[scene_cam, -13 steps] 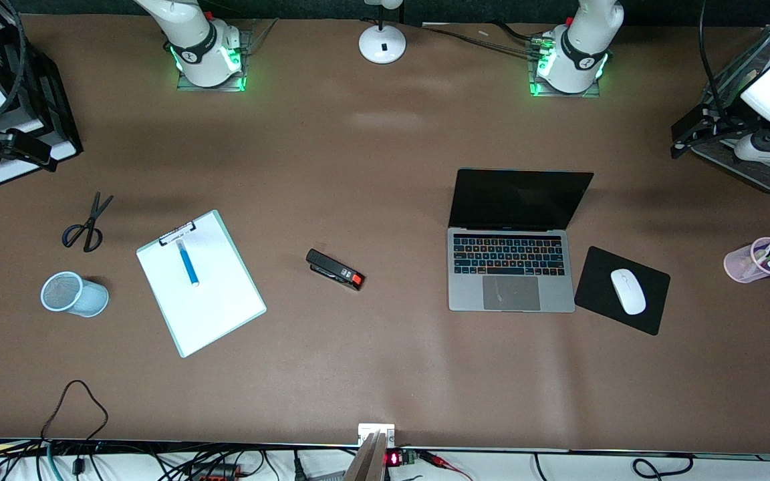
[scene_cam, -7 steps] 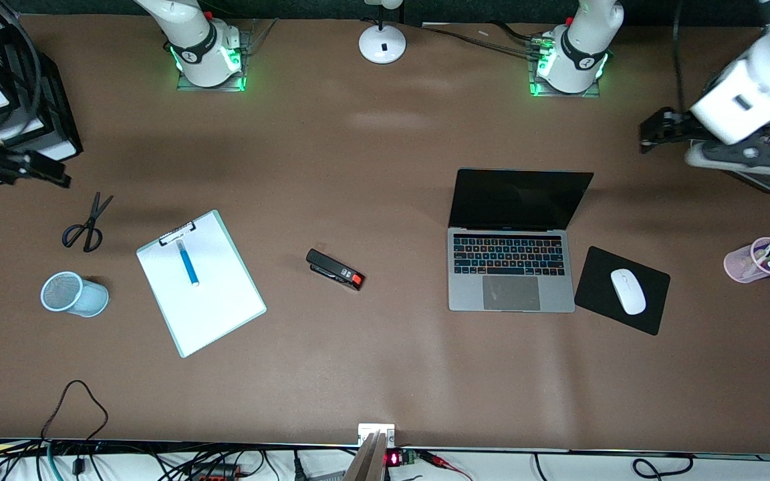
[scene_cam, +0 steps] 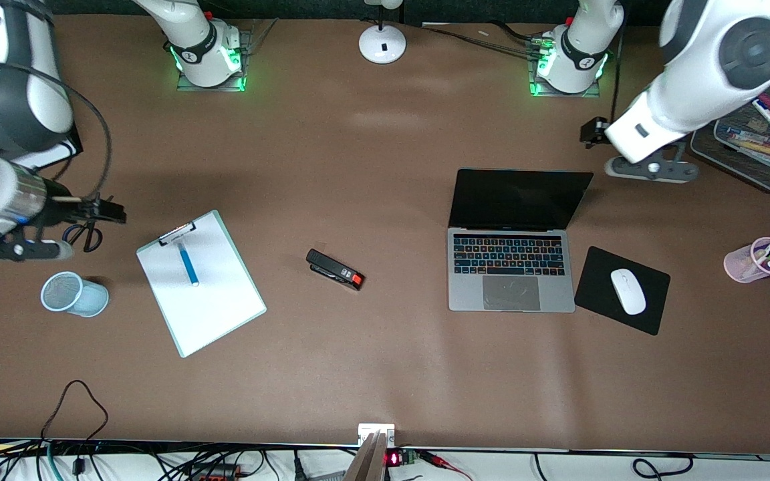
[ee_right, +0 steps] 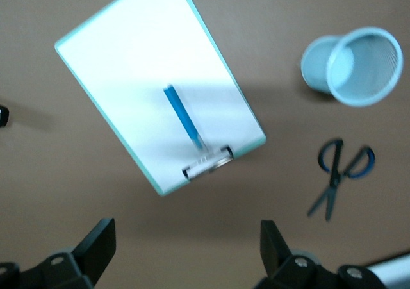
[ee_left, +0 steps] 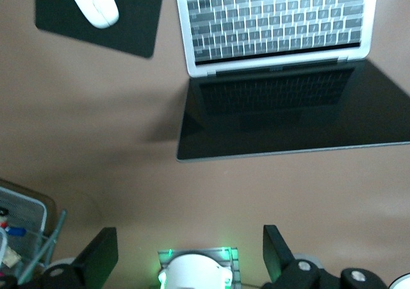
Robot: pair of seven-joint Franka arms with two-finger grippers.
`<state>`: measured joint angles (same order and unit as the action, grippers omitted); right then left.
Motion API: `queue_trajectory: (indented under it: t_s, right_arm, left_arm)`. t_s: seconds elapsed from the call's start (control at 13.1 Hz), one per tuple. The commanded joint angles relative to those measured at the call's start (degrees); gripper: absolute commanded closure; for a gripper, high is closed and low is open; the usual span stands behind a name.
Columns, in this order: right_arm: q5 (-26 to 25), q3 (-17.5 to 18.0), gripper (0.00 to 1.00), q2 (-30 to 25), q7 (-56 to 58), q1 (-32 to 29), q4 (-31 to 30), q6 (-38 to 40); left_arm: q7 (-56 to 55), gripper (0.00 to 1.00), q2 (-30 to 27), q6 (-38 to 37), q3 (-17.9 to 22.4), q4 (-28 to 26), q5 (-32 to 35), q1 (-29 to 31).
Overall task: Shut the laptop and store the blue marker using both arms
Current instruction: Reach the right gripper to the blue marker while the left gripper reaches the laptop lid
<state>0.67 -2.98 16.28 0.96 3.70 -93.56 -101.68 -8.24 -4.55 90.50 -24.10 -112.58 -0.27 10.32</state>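
Observation:
The laptop (scene_cam: 510, 270) lies open, its black screen (scene_cam: 520, 199) tilted back toward the arms' bases; the left wrist view shows its keyboard (ee_left: 277, 26). My left gripper (scene_cam: 592, 130) hangs open and empty over the bare table, between the screen's top corner and the left arm's base. In the left wrist view that gripper (ee_left: 186, 260) has its fingers wide apart. The blue marker (scene_cam: 188, 262) lies on a white clipboard (scene_cam: 214, 300). My right gripper (scene_cam: 107, 212) is open over the scissors (scene_cam: 88, 235) beside the clipboard. The marker (ee_right: 182, 119) lies well clear of the right gripper (ee_right: 186, 244).
A black stapler (scene_cam: 335, 269) lies mid-table. A white mouse (scene_cam: 627, 291) sits on a black pad (scene_cam: 599, 274) beside the laptop. A pink pen cup (scene_cam: 746, 264) and a wire tray of markers (scene_cam: 752, 157) are at the left arm's end. A blue mesh cup (scene_cam: 74, 294) lies on its side near the clipboard.
Both arms have swung in from the table's ends. The left gripper came toward the laptop's screen; the right gripper came over the scissors beside the clipboard. Nothing on the table moved.

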Motion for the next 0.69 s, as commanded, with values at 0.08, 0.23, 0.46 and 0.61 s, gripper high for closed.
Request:
queue_trajectory:
  t_s: [0.08, 0.23, 0.46, 0.61]
  right_arm:
    - [-0.4, -0.09, 0.0, 6.64, -0.08, 3.31, 1.45, -5.88]
    - [-2.33, -0.18, 0.0, 9.19, 2.28, 4.29, 1.27, -8.7]
    - [-2.17, -0.18, 0.0, 10.79, 9.04, 3.68, -2.13, -15.36]
    - [-2.17, -0.18, 0.0, 10.87, 12.47, 3.59, -5.22, -20.2]
  left_arm:
    - [-13.6, 0.0, -0.81, 1.78, -8.31, -5.62, -0.79, 0.49]
    - [-15.49, 0.0, -1.16, 5.28, -9.65, -9.3, -0.79, 0.49]
    - [-16.72, 0.0, -1.16, 11.78, -10.62, -14.49, -0.87, 0.49]
    - [-16.81, 0.0, -0.98, 15.83, -11.15, -16.96, -0.87, 0.49]
